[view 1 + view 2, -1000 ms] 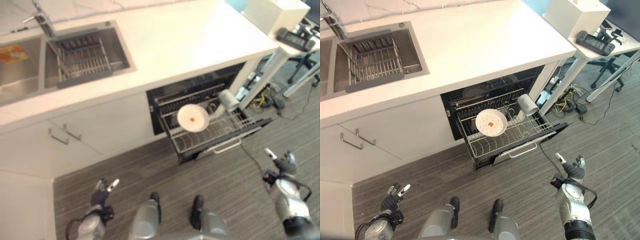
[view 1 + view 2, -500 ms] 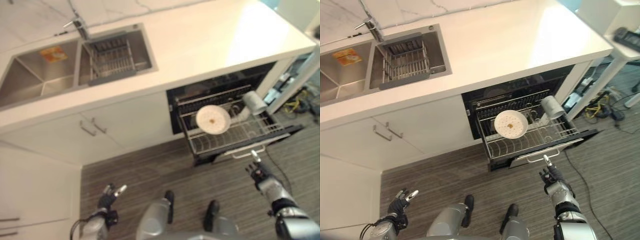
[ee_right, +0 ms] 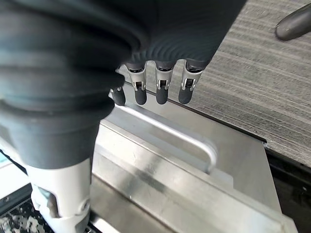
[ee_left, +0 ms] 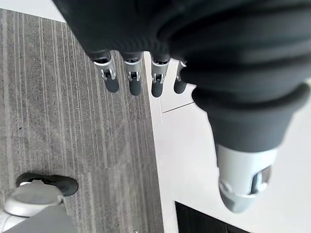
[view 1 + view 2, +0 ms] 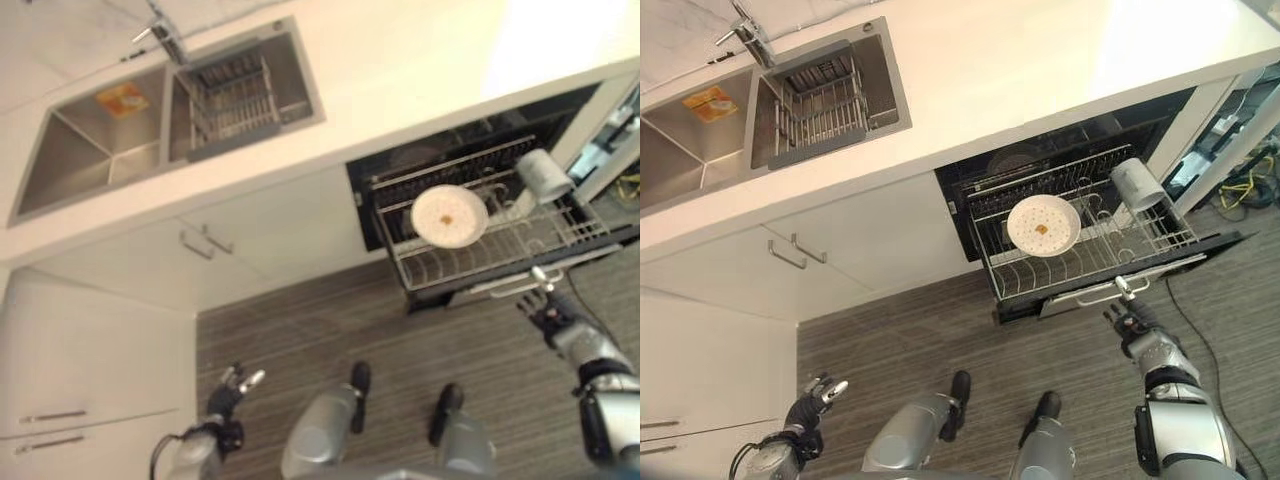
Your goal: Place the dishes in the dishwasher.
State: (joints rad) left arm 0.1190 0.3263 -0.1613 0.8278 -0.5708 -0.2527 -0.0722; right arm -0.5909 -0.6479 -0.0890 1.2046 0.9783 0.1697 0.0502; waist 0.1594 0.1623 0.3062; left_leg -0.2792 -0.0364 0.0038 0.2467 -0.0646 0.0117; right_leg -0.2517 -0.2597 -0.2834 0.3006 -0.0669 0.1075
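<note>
The dishwasher's lower rack (image 5: 1090, 262) is pulled out under the white counter. A white plate (image 5: 1043, 224) with a small brown spot stands in it, and a pale cup (image 5: 1137, 185) lies tilted at its right end. My right hand (image 5: 1127, 320) is open just in front of the silver bar handle (image 5: 1110, 293) on the rack's front panel. In the right wrist view its straight fingers (image 3: 162, 90) hover at that handle (image 3: 180, 138); contact cannot be told. My left hand (image 5: 815, 395) hangs open low over the floor beside a white cabinet, holding nothing.
A double sink (image 5: 700, 130) sits in the counter (image 5: 1040, 60), with a wire drying rack (image 5: 825, 95) in its right basin and an orange item (image 5: 710, 100) in the left. White cabinet doors (image 5: 840, 250) stand left of the dishwasher. Another white unit (image 5: 700, 380) flanks the grey floor (image 5: 940, 330).
The camera has swung, shifting the whole picture. My right hand has moved from over the floor at the right down to the dishwasher's handle. The left hand stays low.
</note>
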